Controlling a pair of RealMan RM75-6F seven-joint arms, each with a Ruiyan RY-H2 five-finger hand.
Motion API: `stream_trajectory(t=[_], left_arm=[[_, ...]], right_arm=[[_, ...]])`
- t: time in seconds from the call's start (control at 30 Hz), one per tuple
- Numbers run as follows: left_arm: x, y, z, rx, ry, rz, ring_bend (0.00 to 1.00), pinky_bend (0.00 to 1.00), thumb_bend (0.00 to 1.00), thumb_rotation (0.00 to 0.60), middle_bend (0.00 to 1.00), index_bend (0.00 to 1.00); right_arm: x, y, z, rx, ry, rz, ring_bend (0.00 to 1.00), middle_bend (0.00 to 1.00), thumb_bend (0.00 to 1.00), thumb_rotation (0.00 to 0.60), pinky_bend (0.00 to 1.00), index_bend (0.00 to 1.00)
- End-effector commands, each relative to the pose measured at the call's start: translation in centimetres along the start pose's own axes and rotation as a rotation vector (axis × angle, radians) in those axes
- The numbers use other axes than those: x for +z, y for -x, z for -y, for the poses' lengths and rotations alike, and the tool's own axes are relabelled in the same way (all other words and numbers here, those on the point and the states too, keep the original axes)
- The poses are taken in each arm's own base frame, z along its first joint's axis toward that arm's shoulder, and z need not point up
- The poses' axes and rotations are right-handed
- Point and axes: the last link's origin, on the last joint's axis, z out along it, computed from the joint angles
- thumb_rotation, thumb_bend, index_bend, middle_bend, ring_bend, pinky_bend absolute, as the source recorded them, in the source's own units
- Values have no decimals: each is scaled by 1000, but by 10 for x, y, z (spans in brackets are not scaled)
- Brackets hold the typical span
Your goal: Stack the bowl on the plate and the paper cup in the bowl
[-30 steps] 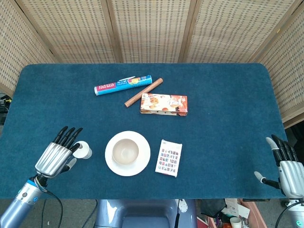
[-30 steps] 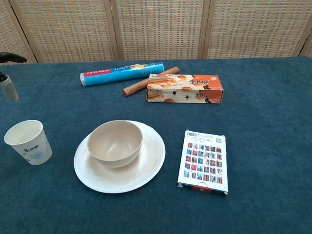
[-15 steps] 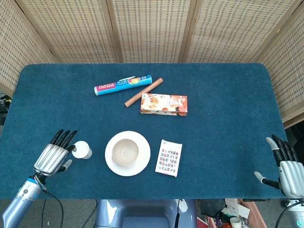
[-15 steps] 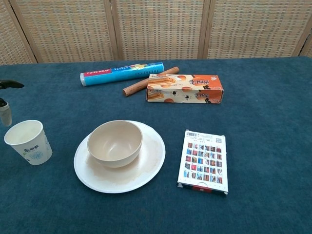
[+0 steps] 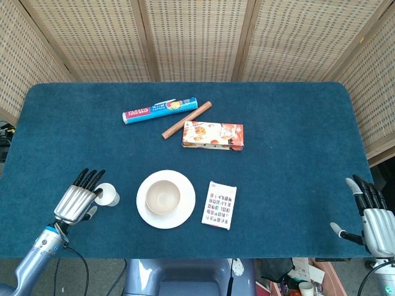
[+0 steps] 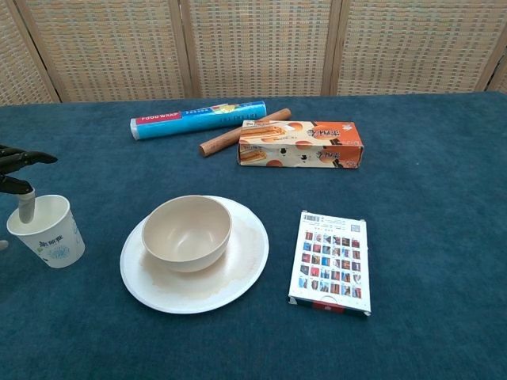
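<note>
Left robot hand (image 5: 77, 200): it sits at the near left of the table (image 5: 296, 142), fingers spread and holding nothing, with the fingertips (image 6: 28, 207) at the rim of the paper cup (image 6: 46, 230). In the chest view one pale fingertip seems to dip just over the cup's mouth; whether it touches the rim cannot be told. The cup stands upright, its long axis vertical, immediately to the inner side of your left robot hand and between that hand and the plate (image 6: 238, 277). The bowl (image 6: 187, 232) already rests on the plate, so judged from this layout only the cup remains to be placed. Right robot hand (image 5: 372, 216): it lies at the far right edge of the table, fingers apart and empty, well away from all three task items. The left is therefore plainly the nearer one. The coming move likely calls for you to close around the cup's wall from the side, lift it clear, and carry it inward toward the bowl, which stands just beside it.
</note>
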Motion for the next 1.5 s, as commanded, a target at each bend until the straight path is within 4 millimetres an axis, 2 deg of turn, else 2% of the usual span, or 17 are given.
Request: stream_trajectory(t=[0.03,0.33,0.7,0.93,1.17,1.23,1.5], left_arm=[[4,3,-2,4,3,5,0,0,307,600,27,467],[12,10,-12,10,19,3,0,4,313,600,54,537],[9,6,-9,14,10,-7,0,7,417,600,69,593],[10,3,-9,10,8,-16,0,7,424,600,74,600],[15,-20,-14,24,32,-66,0,7,424,600,74,600],[21,-38,-23,23,59,-101,0,7,424,600,74,600],[36,-80,-55,-6,131,-98,0,7,424,600,74,600]], right_arm=[[0,0,0,0,1,0,0,0,145,600,0,0],[0,-1,-1,2,1,-2,0,0,146,600,0,0],[0,-1,0,1,-3,-7,0,0,145,600,0,0],[0,-2,0,0,-1,-6,0,0,145,600,0,0],[0,-1,1,1,-3,-4,0,0,146,600,0,0],[0,-2,0,3,-1,-6,0,0,145,600,0,0],[0,-4,-2,10,3,-13,0,0,145,600,0,0]])
